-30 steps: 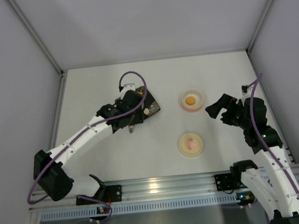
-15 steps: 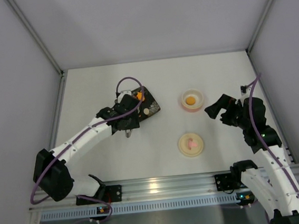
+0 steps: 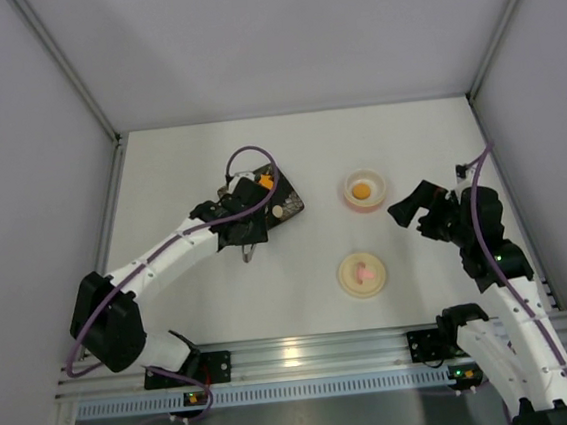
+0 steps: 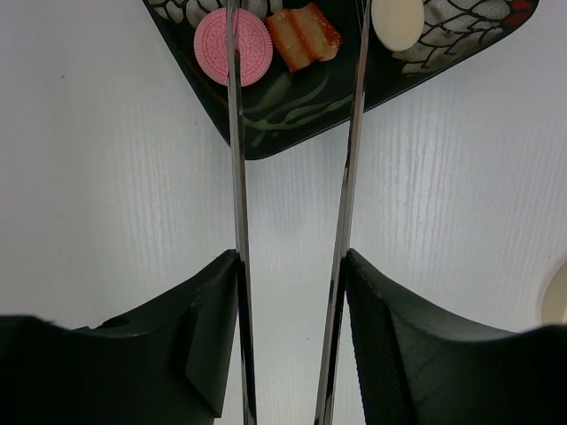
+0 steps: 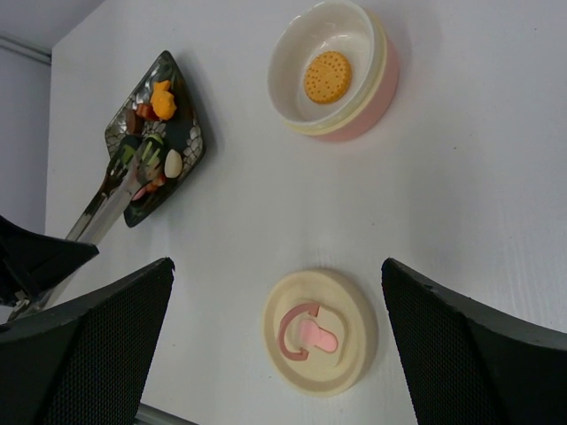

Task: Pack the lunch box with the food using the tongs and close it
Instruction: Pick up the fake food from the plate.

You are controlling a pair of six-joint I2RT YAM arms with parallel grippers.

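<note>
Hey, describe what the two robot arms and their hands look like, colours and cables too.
Both arms have white links and black joints. A purple cable runs along the left arm and another along the right arm. The left hand and right hand are black, with broad tapering fingers textured like fine mesh.

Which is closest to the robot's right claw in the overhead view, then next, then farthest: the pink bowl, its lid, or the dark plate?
1. pink bowl: just left of the right gripper.
2. lid: left of it too, nearer the arm bases.
3. dark plate: farthest left.
</note>
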